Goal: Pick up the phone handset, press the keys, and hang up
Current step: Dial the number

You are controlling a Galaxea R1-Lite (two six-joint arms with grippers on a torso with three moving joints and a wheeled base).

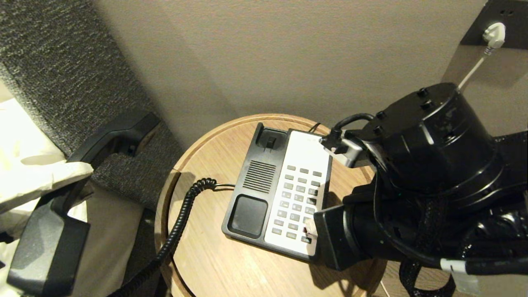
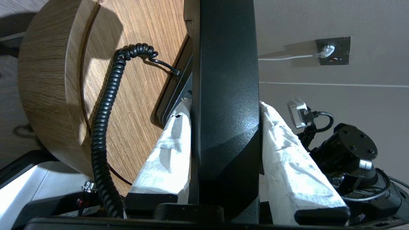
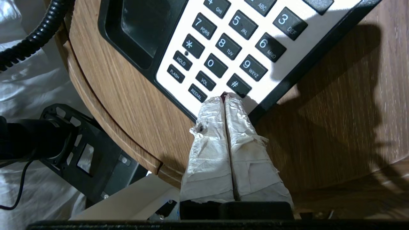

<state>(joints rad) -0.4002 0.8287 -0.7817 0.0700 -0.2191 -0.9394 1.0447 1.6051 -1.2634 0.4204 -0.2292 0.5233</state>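
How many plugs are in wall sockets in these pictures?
1. A white plastic plug with a white cord sits in the dark grey wall socket plate above and to the right of the round wooden table. Others may be hidden outside the views.

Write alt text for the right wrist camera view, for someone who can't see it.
The right tool, its white-wrapped fingers shut together, points at the phone base keypad just below the # key. The phone sits on a round wooden table.

Black corded phone handset (image 1: 111, 140), lifted off-cradle
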